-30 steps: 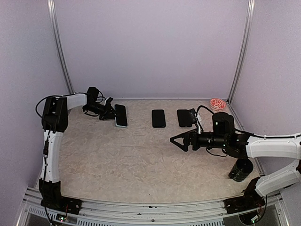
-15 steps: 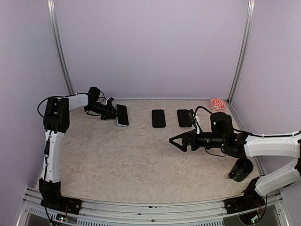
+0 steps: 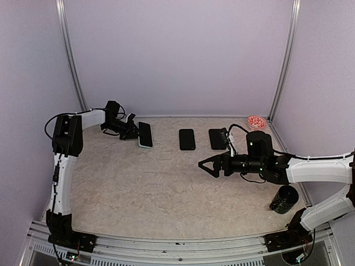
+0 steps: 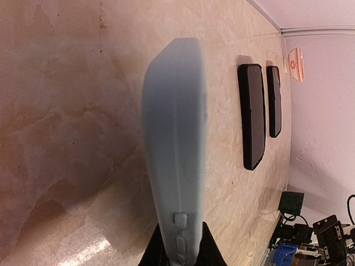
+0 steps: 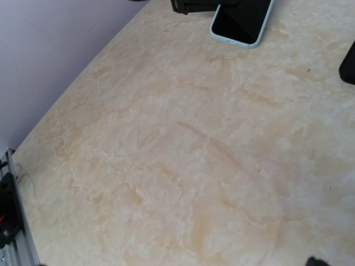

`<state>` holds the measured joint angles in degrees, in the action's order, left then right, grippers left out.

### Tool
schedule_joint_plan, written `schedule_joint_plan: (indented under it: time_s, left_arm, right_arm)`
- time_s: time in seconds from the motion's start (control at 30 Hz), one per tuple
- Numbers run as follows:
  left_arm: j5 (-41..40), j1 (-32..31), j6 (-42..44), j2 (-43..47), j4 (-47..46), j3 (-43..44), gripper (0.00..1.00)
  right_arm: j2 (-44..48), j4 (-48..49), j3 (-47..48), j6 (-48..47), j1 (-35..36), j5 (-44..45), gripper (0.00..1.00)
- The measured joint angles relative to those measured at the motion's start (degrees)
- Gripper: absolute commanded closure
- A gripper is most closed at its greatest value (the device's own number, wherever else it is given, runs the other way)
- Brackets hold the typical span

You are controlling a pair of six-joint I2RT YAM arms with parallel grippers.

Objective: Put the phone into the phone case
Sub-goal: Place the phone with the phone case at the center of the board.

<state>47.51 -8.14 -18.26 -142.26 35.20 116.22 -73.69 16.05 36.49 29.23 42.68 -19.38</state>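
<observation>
My left gripper (image 3: 132, 133) is shut on the end of a pale blue phone case (image 3: 145, 134) with a dark face, at the table's back left. In the left wrist view the case (image 4: 176, 144) runs edge-on away from the jaws, side buttons showing. It also shows in the right wrist view (image 5: 242, 21). A black phone (image 3: 187, 139) lies flat at the back middle, and a second black slab (image 3: 217, 138) lies right of it. Both show in the left wrist view, the phone (image 4: 252, 113) and the slab (image 4: 274, 100). My right gripper (image 3: 206, 164) is open and empty over bare table, right of centre.
A red and white dish (image 3: 256, 122) sits in the back right corner. A black cup (image 3: 284, 199) stands at the right edge near the right arm. Metal frame posts and purple walls close in the back and sides.
My left gripper has carried the pale blue case a little to the right. My right gripper has drifted slightly left, still open.
</observation>
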Motion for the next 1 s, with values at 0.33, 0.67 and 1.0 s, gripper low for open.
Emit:
schedule_joint_plan:
  time_s: [0.33,0.67,1.0]
  left_arm:
    - [-1.22,-0.22,0.0,0.0,0.04,0.33,0.93]
    - [-4.15,-0.98,1.11,-1.46,4.83,5.66,0.92]
    - [-9.11,-0.79,1.9,-3.8,5.75,6.8,0.78]
  right_arm:
    - [0.22,0.0,-0.02,0.02,0.0,0.15,0.0]
    - [1.29,-0.04,-0.79,0.02,0.0,0.57,0.0]
    - [1.62,-0.04,-1.64,0.07,0.0,0.66,0.0]
